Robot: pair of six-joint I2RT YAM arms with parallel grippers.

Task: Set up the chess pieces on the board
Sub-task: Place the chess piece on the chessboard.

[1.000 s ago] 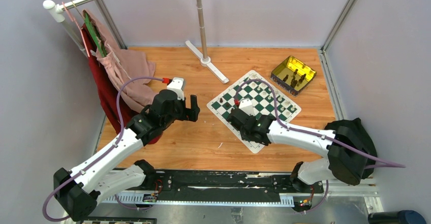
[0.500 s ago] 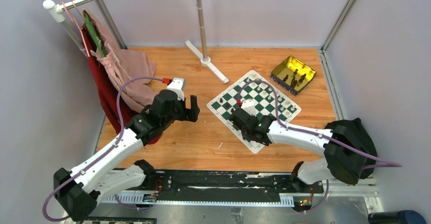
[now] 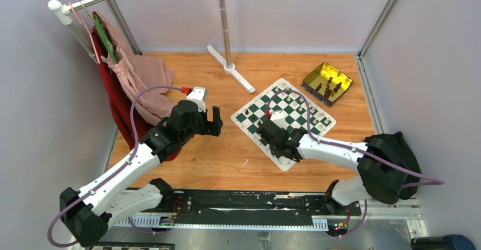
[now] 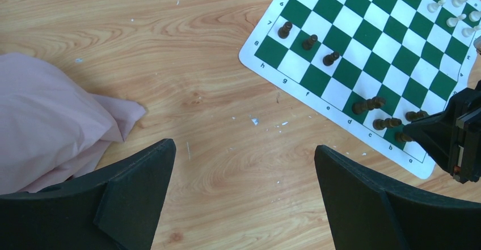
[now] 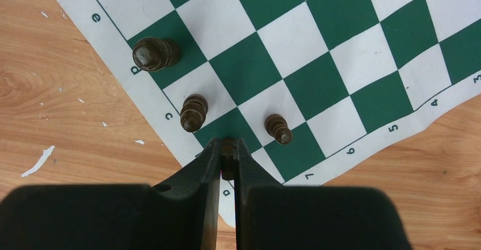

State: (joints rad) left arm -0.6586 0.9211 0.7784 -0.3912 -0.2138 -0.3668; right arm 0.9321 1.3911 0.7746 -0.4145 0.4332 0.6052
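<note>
Edging the board (image 5: 317,85) — e, c, 7

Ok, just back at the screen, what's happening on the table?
The right gripper has its jaws shut on a dark chess piece at the near-left edge of the board, beside other dark pieces standing there. The left gripper hovers over the wooden table with jaws open, holding nothing. More dark pieces sit in the gold tin.

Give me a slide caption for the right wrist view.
Right pincer grips a dark piece over the board edge, beside three standing dark pieces.
</note>
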